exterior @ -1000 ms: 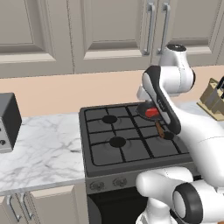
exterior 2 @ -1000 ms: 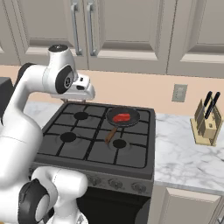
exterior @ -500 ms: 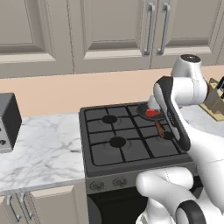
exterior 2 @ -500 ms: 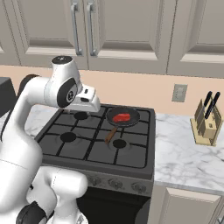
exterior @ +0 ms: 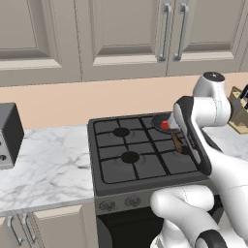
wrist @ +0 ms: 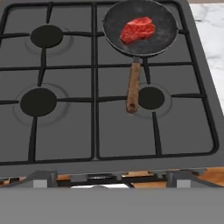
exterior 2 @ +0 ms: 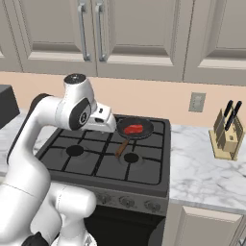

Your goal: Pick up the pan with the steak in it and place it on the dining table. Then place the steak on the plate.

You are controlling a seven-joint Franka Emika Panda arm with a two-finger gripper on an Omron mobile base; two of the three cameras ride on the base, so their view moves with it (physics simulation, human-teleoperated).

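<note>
The black pan [wrist: 162, 26] sits on the stove's back right burner, and its brown handle [wrist: 133, 87] points toward the stove's front. The red steak [wrist: 138, 29] lies inside the pan [exterior 2: 144, 126]. My gripper [wrist: 112, 180] hovers above the stove, open and holding nothing, its tips wide apart at the bottom of the hand view. In the right base view the gripper [exterior 2: 109, 124] hangs just left of the pan, apart from it. In the left base view my arm covers part of the pan [exterior: 159, 120] and the steak [exterior: 165, 125]. The dining table and the plate are out of view.
The black gas stove [exterior 2: 96, 163] has four burners, with marble counters on both sides. A wooden knife block [exterior 2: 227, 135] stands on the right counter. A dark appliance [exterior: 8, 135] stands on the left counter. Wall cabinets [exterior 2: 125, 33] hang above.
My arm has swung to the right, carrying the hand from over the stove's back left toward the pan. The pan and steak have not moved.
</note>
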